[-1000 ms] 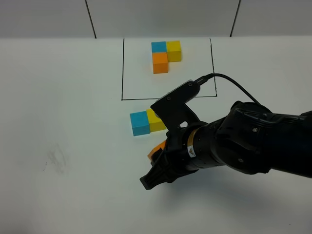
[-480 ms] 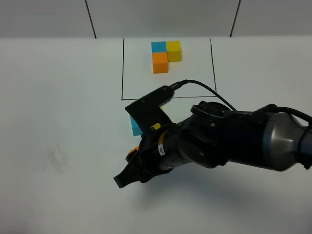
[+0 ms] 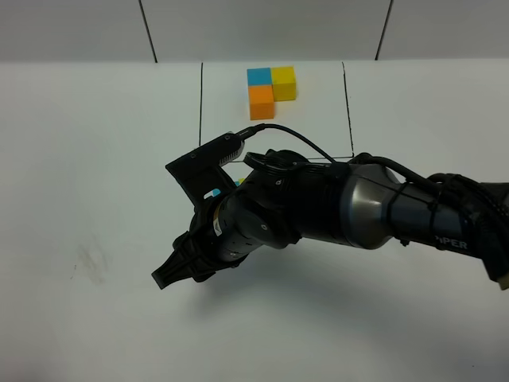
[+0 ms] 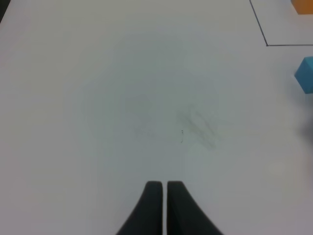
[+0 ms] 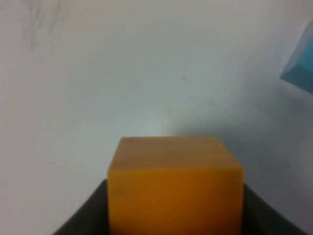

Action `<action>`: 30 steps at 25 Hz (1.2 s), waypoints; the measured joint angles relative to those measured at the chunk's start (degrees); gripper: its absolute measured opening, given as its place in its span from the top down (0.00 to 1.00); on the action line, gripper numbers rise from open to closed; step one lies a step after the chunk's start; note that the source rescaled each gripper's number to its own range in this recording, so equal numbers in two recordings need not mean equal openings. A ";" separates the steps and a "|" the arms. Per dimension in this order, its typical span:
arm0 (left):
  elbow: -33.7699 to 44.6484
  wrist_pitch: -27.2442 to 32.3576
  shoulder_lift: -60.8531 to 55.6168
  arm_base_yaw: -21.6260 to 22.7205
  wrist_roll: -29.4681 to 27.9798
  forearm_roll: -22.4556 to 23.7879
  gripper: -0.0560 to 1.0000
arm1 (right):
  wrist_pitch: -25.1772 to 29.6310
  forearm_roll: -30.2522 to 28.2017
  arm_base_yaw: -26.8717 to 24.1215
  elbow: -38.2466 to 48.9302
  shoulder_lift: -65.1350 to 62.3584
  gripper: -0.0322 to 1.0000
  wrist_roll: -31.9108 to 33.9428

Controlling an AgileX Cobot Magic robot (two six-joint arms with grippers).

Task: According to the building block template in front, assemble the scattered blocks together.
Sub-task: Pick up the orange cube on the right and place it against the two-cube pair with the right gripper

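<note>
Right gripper [image 3: 169, 275] has swung left, clamped on the orange cube [image 5: 175, 181], seemingly off the table [image 3: 79, 159]; sky-blue cube [image 5: 299, 68] nearby. Left gripper [image 4: 164, 196] jaws together, holding nothing.

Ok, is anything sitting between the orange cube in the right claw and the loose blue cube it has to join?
Nothing visible. In the right wrist view only bare white table lies between the matte orange cube and the sky-blue cube.

We see the template [image 3: 270, 91] at the back of the table [image 3: 79, 159], inside the outline [image 3: 200, 111]. In front of it, our right gripper [image 3: 165, 278] holds one block [image 5: 175, 186], a second block [image 5: 299, 73] near.
</note>
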 joint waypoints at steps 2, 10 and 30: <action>0.00 0.00 0.00 0.00 0.00 0.00 0.94 | 0.16 -0.82 0.00 -0.68 0.94 0.45 0.00; 0.00 0.00 0.00 0.00 -0.05 0.00 0.94 | 0.05 -1.13 -2.57 -1.18 2.56 0.45 5.13; 0.00 0.05 0.00 0.00 -0.05 0.00 0.94 | 1.55 -2.75 -2.78 -1.18 2.74 0.45 12.31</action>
